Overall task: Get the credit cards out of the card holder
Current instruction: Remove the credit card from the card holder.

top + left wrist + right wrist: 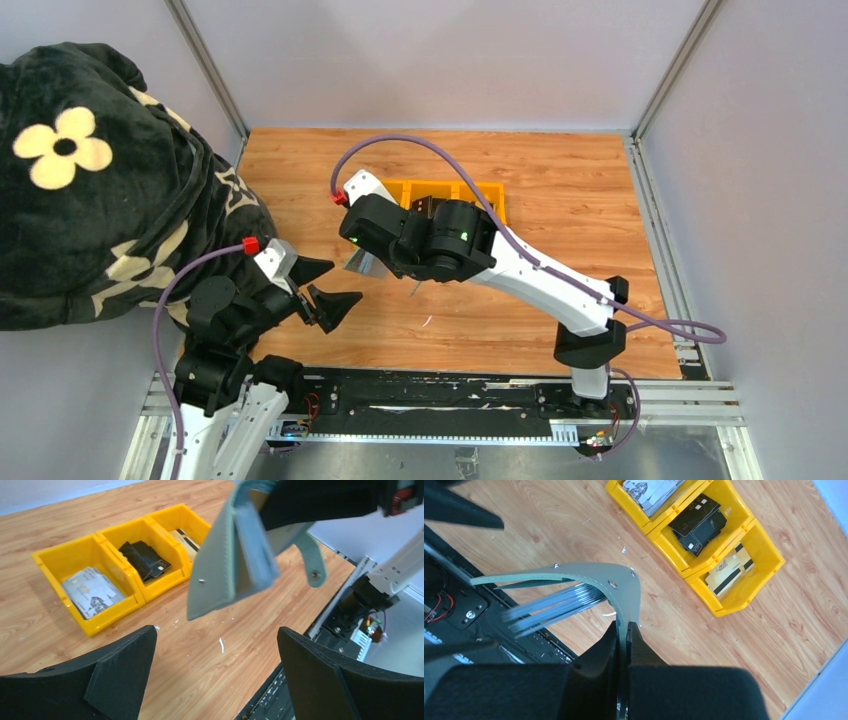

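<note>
My right gripper (623, 626) is shut on one flap of the sage-green card holder (623, 582) and holds it open above the table. Its pale clear pockets (551, 607) fan out blurred; I cannot tell if a card is inside. The holder also shows in the left wrist view (225, 565) and the top view (361, 263). My left gripper (215, 640) is open and empty, just below and in front of the holder, also seen from above (322, 290). Silver-grey cards (92, 591), black cards (145, 560) and a beige card (186, 539) lie in the tray.
The yellow three-part tray (490, 192) stands mid-table behind the right arm; it also shows in the left wrist view (107, 617) and right wrist view (724, 611). A dark flowered blanket (90, 180) covers the left side. A black rail (430, 395) runs along the near edge.
</note>
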You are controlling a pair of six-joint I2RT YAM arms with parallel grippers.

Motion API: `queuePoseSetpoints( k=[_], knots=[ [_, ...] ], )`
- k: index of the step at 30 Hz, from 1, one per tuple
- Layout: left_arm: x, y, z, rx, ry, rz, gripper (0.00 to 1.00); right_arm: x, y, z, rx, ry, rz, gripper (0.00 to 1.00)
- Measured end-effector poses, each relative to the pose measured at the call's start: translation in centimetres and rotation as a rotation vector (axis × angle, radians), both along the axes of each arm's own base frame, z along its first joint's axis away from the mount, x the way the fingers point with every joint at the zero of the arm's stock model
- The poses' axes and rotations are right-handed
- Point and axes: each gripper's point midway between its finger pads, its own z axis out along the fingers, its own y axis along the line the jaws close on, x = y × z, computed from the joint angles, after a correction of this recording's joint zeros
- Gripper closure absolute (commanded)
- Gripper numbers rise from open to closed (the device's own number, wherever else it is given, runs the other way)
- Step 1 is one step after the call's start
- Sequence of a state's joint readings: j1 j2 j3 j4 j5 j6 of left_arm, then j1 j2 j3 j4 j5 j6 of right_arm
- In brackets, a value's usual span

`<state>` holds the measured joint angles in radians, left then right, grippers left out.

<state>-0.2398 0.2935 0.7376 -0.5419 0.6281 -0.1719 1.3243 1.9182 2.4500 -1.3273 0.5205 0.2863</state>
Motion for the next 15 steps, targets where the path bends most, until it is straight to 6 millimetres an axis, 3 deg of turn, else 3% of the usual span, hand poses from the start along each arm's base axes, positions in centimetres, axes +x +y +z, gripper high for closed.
queuePoseSetpoints(
  k=[7,10,15],
  knots=[
    [1.7,0.4,0.9,-0.058,0.002,0.080,0.00,-1.8,-0.3,0.9,0.067,0.068,0.064,1.00],
    [1.1,-0.8,2.4,-0.133,0.004,0.004,0.00,-2.1,-0.4,1.6,0.096,0.075,0.074,1.00],
    [-0.6,-1.8,2.9,-0.135,-0.031,-0.105,0.00,-1.9,-0.4,1.4,0.092,0.070,0.060,1.00]
  ],
)
